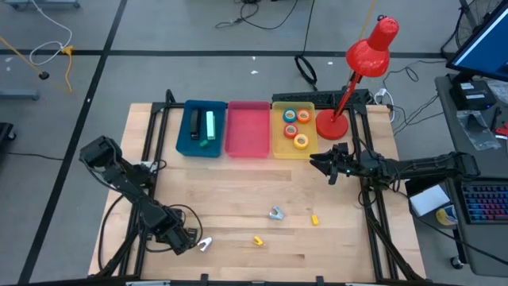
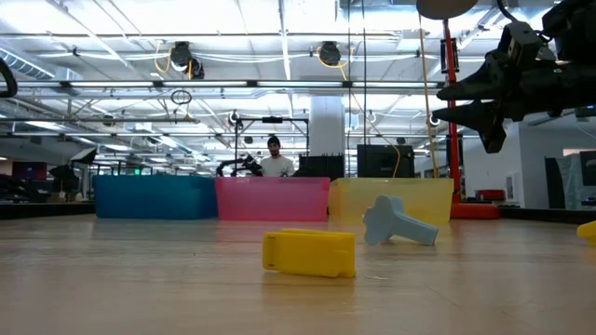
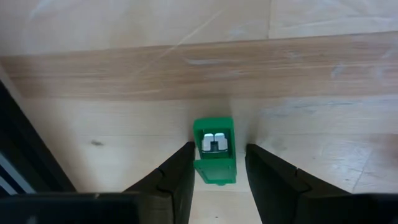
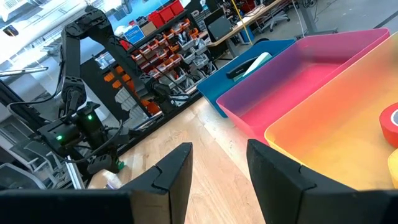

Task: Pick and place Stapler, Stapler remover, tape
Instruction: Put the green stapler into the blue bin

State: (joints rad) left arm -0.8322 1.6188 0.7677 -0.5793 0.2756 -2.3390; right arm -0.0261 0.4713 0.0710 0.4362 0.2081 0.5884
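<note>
1. Green stapler remover (image 3: 214, 149) lies on the wooden surface (image 1: 238, 183) between the left hand's (image 3: 216, 171) parted fingers, untouched.
2. Right hand (image 1: 324, 165) hovers open and empty near the yellow bin (image 1: 279, 137) holding tape rolls (image 1: 295, 127).

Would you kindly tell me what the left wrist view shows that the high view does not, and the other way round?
Only the left wrist view shows a small green stapler remover on the wood, sitting between the open fingers of the left claw.

The high view, but not the left wrist view, shows the blue bin, pink bin and yellow bin, the tape rolls, the red lamp, a yellow piece and the right claw near the yellow bin.

Both show the wooden table and the left claw, low over it.
</note>
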